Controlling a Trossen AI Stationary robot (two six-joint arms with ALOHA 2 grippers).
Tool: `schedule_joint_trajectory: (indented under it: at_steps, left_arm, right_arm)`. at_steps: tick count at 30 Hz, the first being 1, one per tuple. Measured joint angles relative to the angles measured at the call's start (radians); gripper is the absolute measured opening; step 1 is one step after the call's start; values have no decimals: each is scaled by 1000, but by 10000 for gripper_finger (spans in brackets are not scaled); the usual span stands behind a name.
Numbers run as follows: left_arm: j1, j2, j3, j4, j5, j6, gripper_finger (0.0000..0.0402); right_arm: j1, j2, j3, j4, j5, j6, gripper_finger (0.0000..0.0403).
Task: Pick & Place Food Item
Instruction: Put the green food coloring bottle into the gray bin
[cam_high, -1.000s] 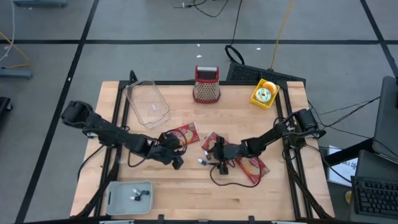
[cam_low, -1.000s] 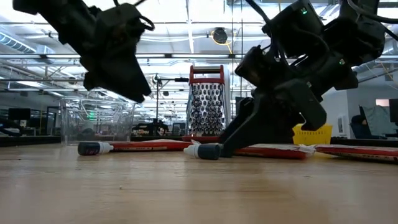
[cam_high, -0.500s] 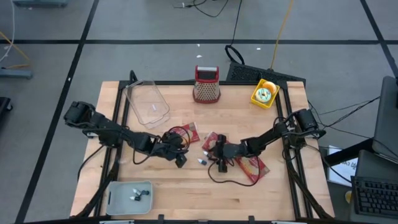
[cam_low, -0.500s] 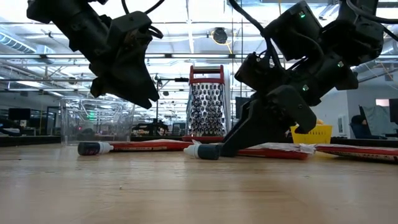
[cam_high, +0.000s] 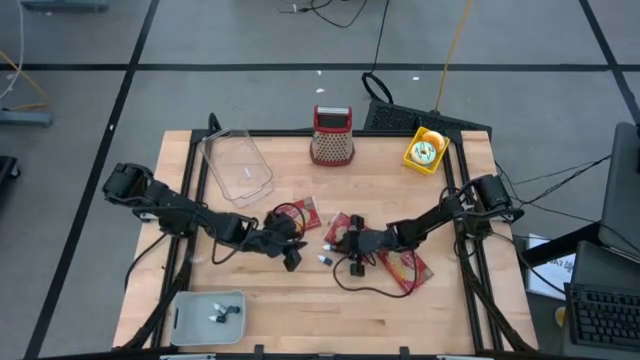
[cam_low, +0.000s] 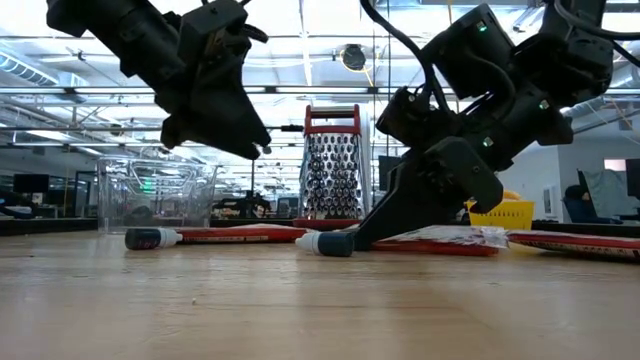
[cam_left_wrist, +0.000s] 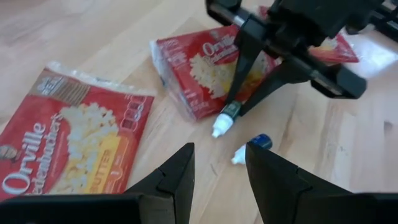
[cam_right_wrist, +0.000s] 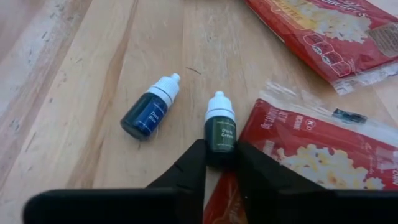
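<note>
The right tool (cam_right_wrist: 219, 163) is pressing down at the middle of the desk (cam_high: 300, 310), its two dark fingers closing snugly on the base of a small dark green dropper bottle (cam_right_wrist: 219, 128) that is lying on the wood. A blue dropper bottle (cam_right_wrist: 149, 107) is lying just beside it, apart from the fingers. A red popcorn packet (cam_right_wrist: 311, 149) is sitting beside the green bottle, its edge reaching under the right tool. The left tool (cam_left_wrist: 216, 167) is hovering above the desk a little way off, its fingers standing partly apart and gripping nothing. A second popcorn packet (cam_left_wrist: 68, 146) is lying flat near it. Farther back, a clear plastic container (cam_high: 236, 165), a red-topped box grater (cam_high: 332, 136) and a yellow item (cam_high: 425, 150) are standing along the far edge.
</note>
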Motion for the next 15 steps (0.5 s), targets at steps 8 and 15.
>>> schedule_joint_trajectory:
  at_steps: [8, 15]
  left_arm:
    - [0, 0, 0, 12, 0, 19, 145]
    - [0, 0, 0, 23, -1, 20, 145]
  right_arm:
    - [-2, -20, -1, 5, -2, -43, 38]
    - [-2, -148, -2, -8, -2, -75, 38]
